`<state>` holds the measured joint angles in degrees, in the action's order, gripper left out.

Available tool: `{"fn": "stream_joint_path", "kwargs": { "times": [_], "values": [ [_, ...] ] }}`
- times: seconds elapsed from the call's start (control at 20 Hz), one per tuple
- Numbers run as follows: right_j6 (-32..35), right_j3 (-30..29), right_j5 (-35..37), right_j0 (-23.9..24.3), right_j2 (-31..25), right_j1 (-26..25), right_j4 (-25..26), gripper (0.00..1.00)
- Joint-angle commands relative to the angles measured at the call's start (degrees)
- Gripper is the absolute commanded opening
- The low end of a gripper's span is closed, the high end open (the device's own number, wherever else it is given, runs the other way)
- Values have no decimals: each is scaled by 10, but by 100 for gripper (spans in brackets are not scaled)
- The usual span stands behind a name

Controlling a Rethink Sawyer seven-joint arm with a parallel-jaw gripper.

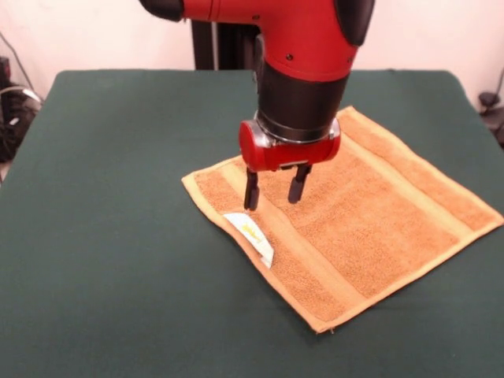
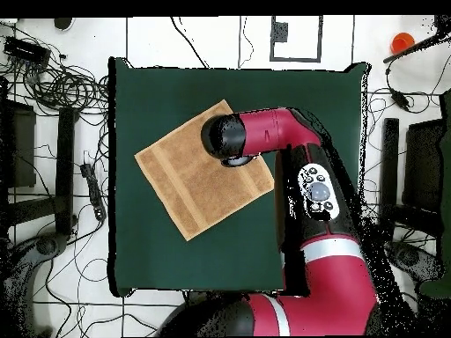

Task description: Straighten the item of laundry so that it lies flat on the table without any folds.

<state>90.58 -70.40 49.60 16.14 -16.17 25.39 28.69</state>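
The golden-orange towel [image 1: 370,216] lies spread out flat on the dark green table [image 1: 102,236], turned like a diamond, with paler border bands and a small white label [image 1: 252,235] at its left edge. My gripper [image 1: 274,191] hangs just above the towel's left part, close to the label, with its two black fingers [image 1: 251,191] apart and nothing between them. In the overhead view the towel [image 2: 189,189] lies at the table's [image 2: 299,106] left half, and my arm's wrist covers the middle of its upper right edge, hiding the gripper.
The red and black arm [image 2: 313,189] reaches in over the table's right side in the overhead view. Cables and equipment [image 2: 53,88] lie on the floor beside the table's left edge.
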Motion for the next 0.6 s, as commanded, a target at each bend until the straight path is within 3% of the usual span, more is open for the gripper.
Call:
{"fn": "stream_joint_path", "kwargs": {
  "times": [0.05, 0.6],
  "values": [
    [-6, -84, -4, -16, -40, 22, -21, 100],
    [-6, -125, -26, -5, -47, 67, -24, 100]
  ]
}}
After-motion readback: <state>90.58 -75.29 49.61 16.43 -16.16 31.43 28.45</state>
